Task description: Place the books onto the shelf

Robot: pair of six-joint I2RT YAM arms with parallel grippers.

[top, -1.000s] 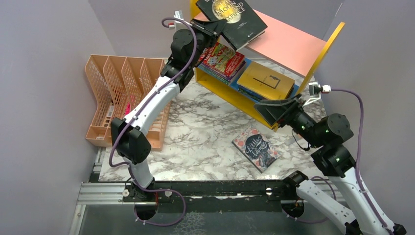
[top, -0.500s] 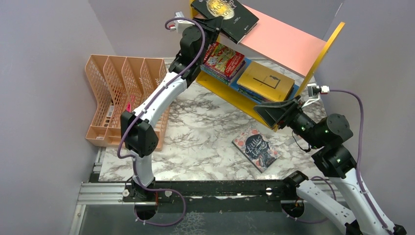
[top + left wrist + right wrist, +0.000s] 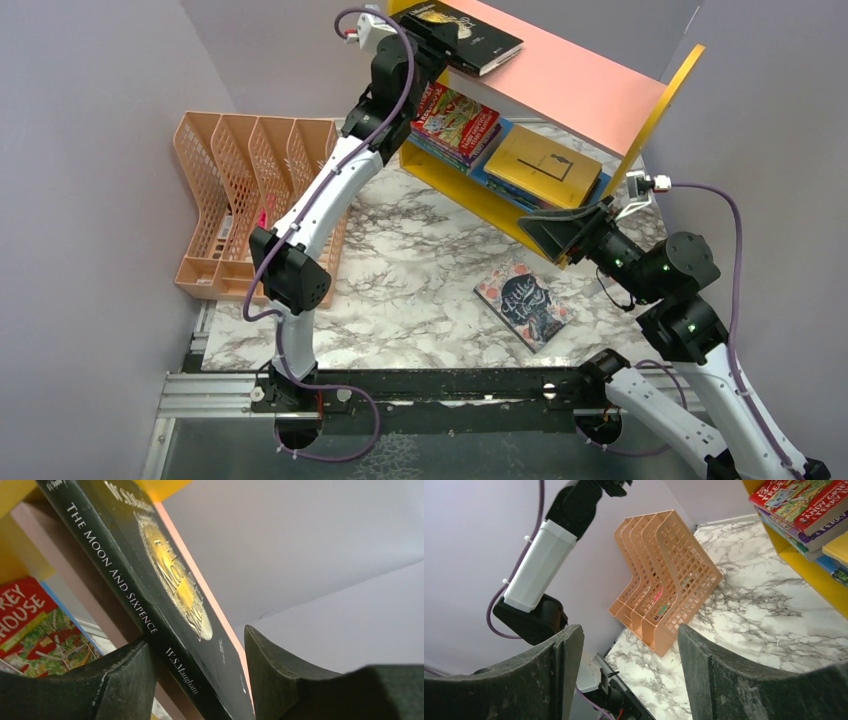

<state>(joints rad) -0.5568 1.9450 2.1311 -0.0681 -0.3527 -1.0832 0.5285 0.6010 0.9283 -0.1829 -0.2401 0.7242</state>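
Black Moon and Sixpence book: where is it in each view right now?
Top external: black book at top centre, on the pink top board.
Left wrist: black book fills left-centre, spine running diagonally between the fingers.
Right wrist: not in it.
Shared landmark: red Treehouse book, in all three.

Top view: black book (image 3: 470,38) & shelf (image 3: 590,85) cut off by upper edge. Lower-level stack (image 3: 455,115) partly under pink board, so book count unclear. Floral book (image 3: 525,305): title too small to read. Right arm (image 3: 740,410) base cut off at btm corner. Left wrist: black book's top & red cover (image 3: 30,625) cut off; can't tell if left fingers (image 3: 115,680) touch spine. Rack (image 3: 664,580): small pink/green bits inside, can't ID.
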